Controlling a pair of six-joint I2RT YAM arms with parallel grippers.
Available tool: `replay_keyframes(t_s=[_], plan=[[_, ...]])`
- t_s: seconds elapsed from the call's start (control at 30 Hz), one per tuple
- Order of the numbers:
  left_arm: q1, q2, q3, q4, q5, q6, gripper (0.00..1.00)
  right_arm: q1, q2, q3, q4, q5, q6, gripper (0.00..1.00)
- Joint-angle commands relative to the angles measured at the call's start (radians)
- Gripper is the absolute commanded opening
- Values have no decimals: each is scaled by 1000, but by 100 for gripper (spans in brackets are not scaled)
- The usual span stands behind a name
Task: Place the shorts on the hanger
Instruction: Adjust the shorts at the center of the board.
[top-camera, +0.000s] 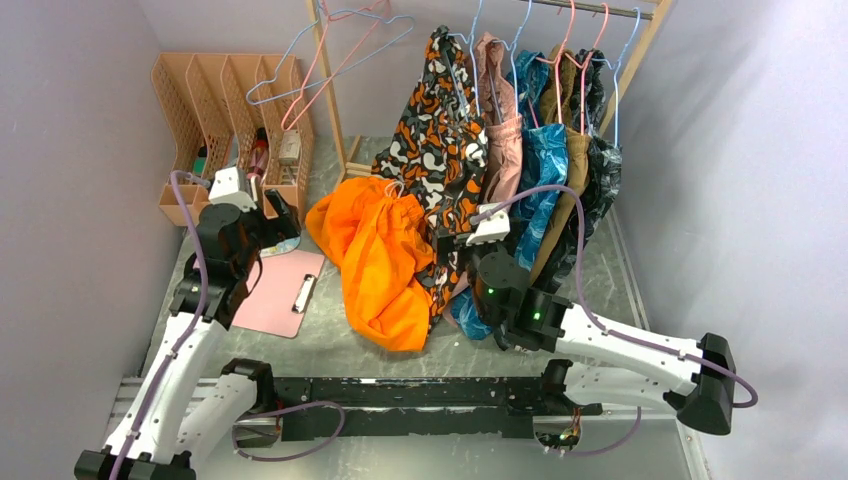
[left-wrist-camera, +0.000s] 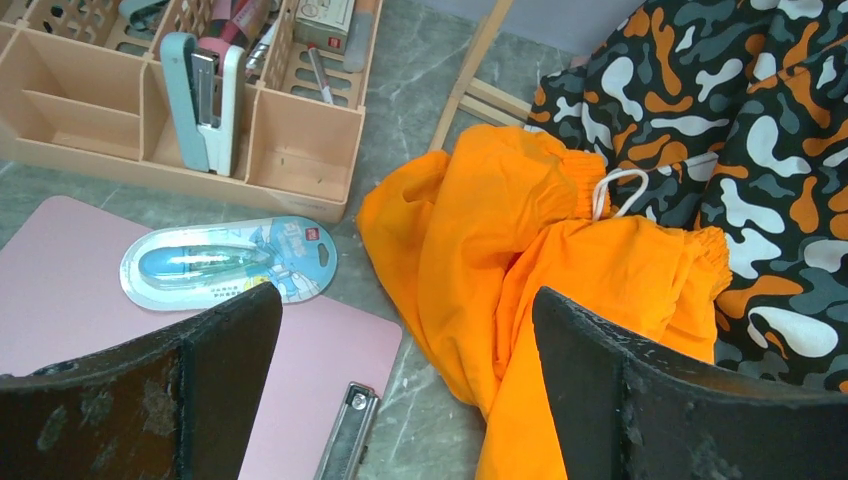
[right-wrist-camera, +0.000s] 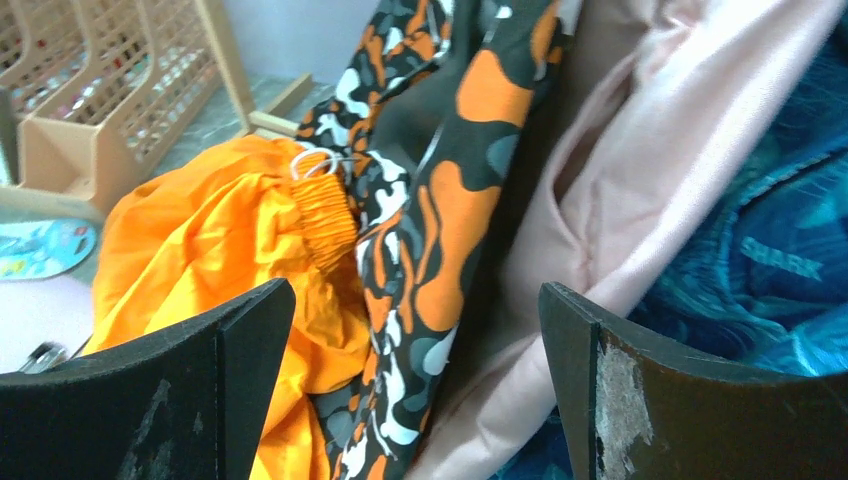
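two wide-spread, empty hands, left hand (left-wrist-camera: 407, 300) and right hand (right-wrist-camera: 415, 290), flank the shorts (top-camera: 380, 260) heaped on the counter (top-camera: 600, 280), partly covering a patterned garment (top-camera: 435, 140), while the hanger (top-camera: 290, 112) overlaps a blue hanger (top-camera: 262, 88), hard to trace.

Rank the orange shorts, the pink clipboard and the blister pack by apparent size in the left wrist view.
1. shorts, clearly largest
2. pink clipboard, partly hidden along the bottom
3. blister pack, smallest
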Motion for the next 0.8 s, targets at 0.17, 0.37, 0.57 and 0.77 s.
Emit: replay_keyframes(t_s=[0.17,0.37,0.57,0.77], plan=[[-38,-27,-9,23,-37,17,99,0,-44,74,-109,-295,21,96],[-61,-76,-32,48,-26,39,99,0,38,180,-153,-370,43,88],[-61,-71,-35,54,-64,29,100,0,159,248,-130,-526,87,87],[-61,-51,-23,30,-131,10,99,-20,405,343,-135,-636,197,85]])
